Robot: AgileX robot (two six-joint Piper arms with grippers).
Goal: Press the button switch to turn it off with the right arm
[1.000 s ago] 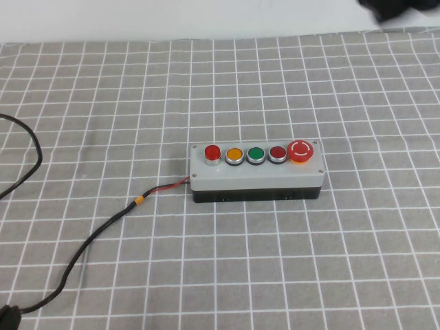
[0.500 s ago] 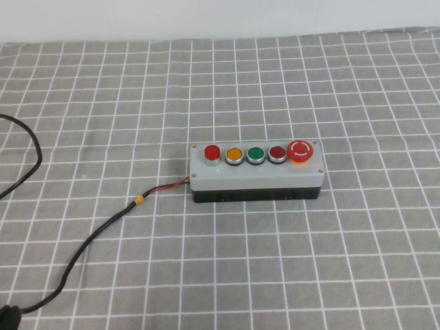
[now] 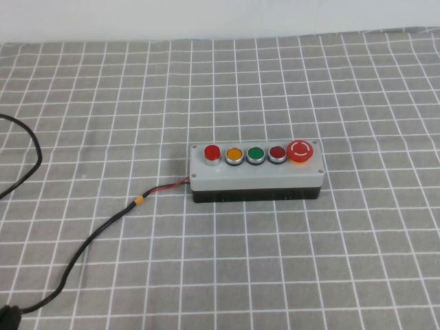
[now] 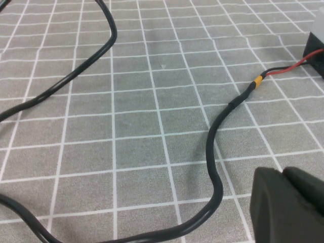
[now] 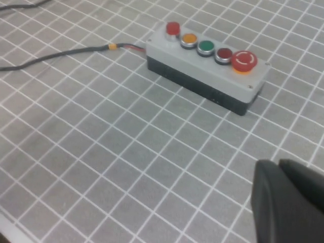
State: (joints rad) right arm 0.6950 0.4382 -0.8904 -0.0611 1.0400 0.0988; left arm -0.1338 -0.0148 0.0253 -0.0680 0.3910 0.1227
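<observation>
The button switch point(image 3: 212, 152) is a small bright-red round button on a silver collar. It sits at the left end of the grey five-button box point(image 3: 254, 177) in the middle of the checked cloth. It also shows in the right wrist view point(image 5: 172, 28), on the same box point(image 5: 202, 66). My right gripper point(image 5: 278, 163) is out of the high view. It hovers shut and empty, well away from the box. My left gripper point(image 4: 282, 170) is shut and empty above the cloth near the black cable point(image 4: 215, 152).
Beside the switch on the box are an orange button point(image 3: 234, 155), a green button point(image 3: 256, 153), a dark red flat button point(image 3: 277, 152) and a red mushroom button point(image 3: 301, 150). A black cable point(image 3: 103, 227) runs from the box's left end to the front left.
A black part of the right arm at the high view's far right corner one second ago has left that view. The box and cable have not moved.
</observation>
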